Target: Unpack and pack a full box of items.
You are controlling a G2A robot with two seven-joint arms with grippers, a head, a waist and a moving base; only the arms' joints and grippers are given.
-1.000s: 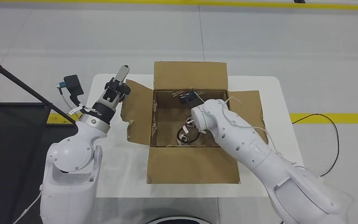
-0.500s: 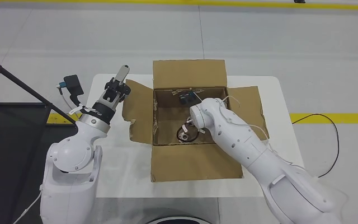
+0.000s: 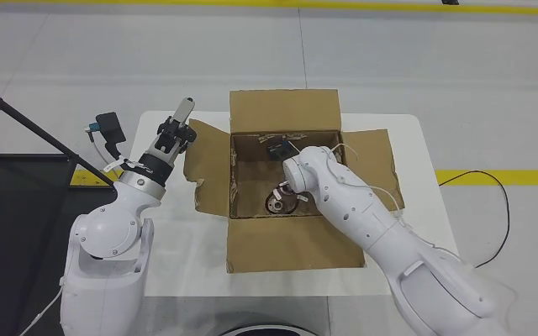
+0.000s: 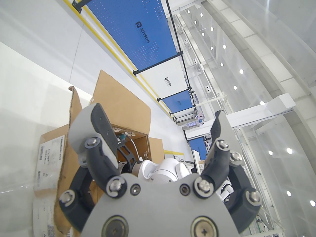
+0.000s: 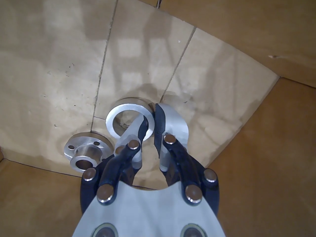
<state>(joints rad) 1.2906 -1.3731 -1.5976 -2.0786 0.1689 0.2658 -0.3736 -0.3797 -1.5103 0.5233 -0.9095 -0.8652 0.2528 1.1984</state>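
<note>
An open cardboard box (image 3: 286, 111) stands mid-table with its flaps spread. My right arm goes down into it. On the box floor (image 5: 61, 57) lies a silver metal ring (image 5: 116, 119). My right gripper (image 5: 151, 122) is shut on the ring's rim, one finger inside the ring and one outside. A flanged metal bushing (image 5: 84, 152) lies just beside the ring. In the top view the metal parts (image 3: 277, 202) peek out under the right wrist. My left gripper (image 3: 179, 122) is held up beside the box's left flap, open and holding nothing (image 4: 160, 127).
At the box's far wall are my right wrist's dark, blue-tipped camera and its cable. A black device with a cable (image 3: 109, 126) is mounted on my left wrist. The white table (image 3: 189, 244) shows bare in front of the left flap (image 3: 206, 164).
The box has shifted slightly to the right, its front flap with it. My right arm has leaned a little left over the box. The left arm has not moved.
</note>
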